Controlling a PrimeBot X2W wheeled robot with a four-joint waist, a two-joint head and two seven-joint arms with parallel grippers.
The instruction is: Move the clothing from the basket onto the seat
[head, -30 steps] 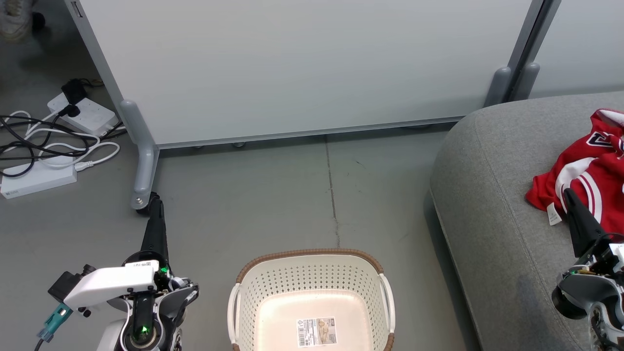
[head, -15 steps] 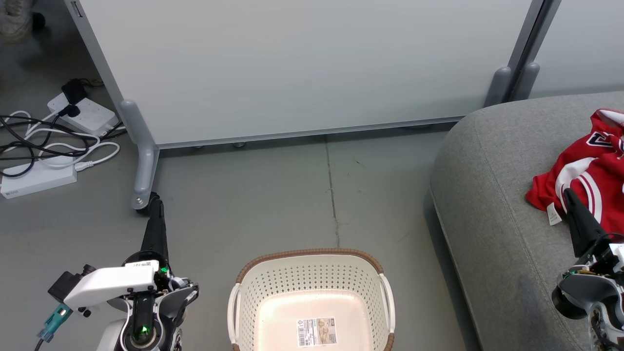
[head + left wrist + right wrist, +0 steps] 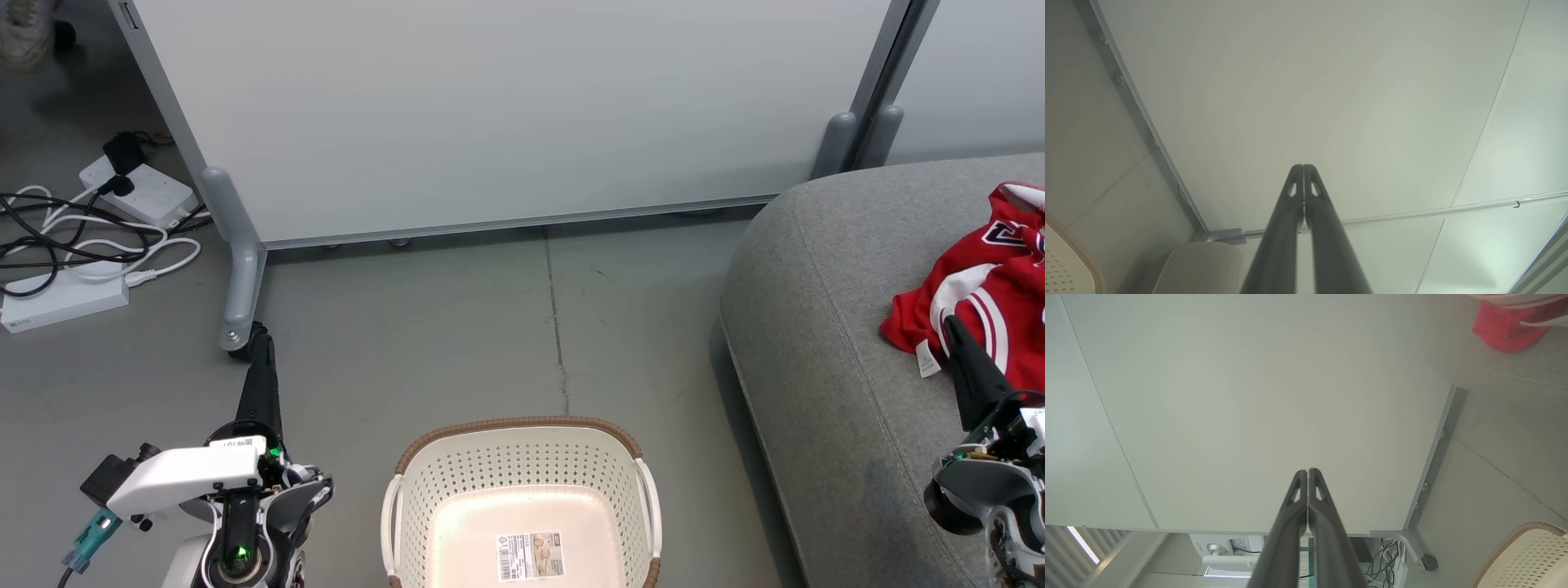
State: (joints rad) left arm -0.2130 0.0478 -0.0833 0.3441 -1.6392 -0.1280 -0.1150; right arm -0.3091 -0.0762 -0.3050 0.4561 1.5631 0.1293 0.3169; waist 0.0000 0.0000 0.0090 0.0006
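I'm looking at a pale grey partition panel (image 3: 506, 114) standing on the grey floor (image 3: 408, 343), a crack (image 3: 558, 327) running down it; power strips (image 3: 140, 193) and tangled cables (image 3: 49, 224) are lying at left.

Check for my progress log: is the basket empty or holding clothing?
Empty where visible: the basket floor is bare but for a barcode sticker; its near end is cropped. The red clothing lies on the seat.

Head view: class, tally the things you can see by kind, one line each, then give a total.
Cream-white perforated plastic basket: 1
Large grey fabric seat: 1
Red heap of clothing on the seat: 1
White boxes among floor cables: 2
Dark long-fingered claws, left claw and right claw: 2
Total: 7
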